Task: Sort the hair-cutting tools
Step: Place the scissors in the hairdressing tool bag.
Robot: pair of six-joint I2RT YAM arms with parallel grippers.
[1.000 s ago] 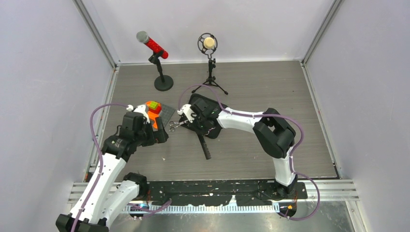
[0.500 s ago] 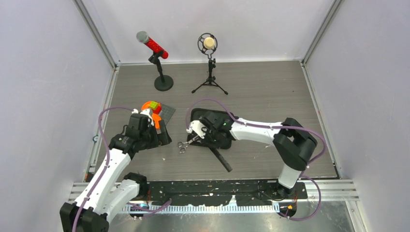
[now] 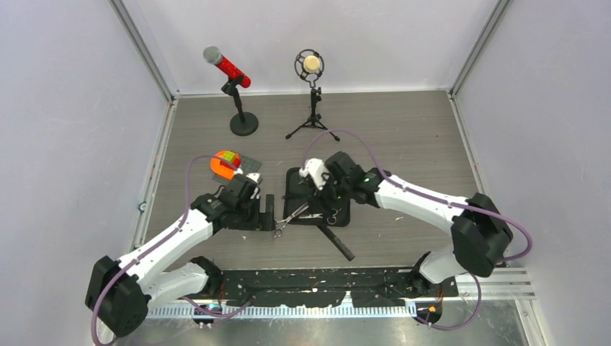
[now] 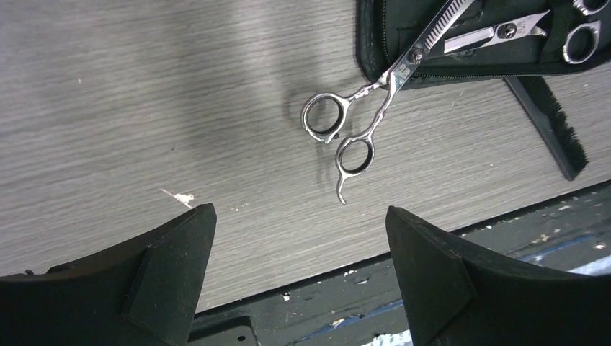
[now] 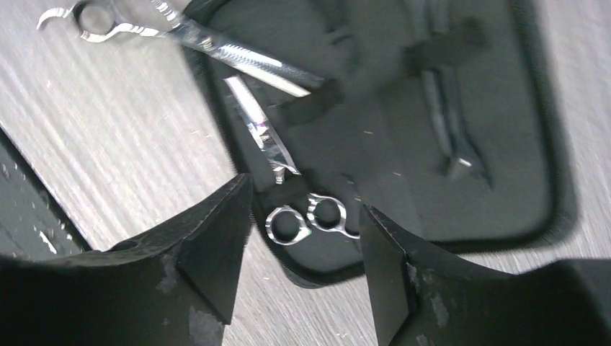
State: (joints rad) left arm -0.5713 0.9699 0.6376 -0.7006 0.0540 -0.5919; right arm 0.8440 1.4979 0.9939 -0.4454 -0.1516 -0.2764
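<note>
Ahead between the wide-apart black fingers (image 4: 173,267) lie slim silver ring-handled scissors (image 4: 403,65), blades overlapping a flat black zip case (image 4: 371,36) edge.

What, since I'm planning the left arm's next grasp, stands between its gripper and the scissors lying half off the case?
Nothing visible. The left gripper is open, with bare table between it and the scissors; only their blades rest on the case.

The grey wood-grain table (image 3: 403,144) carries a flat black zip case (image 3: 294,193), a narrow black comb (image 3: 340,242), silver ring-handled scissors (image 3: 287,218), a red stand microphone (image 3: 229,68) and a tripod microphone (image 3: 314,108).
</note>
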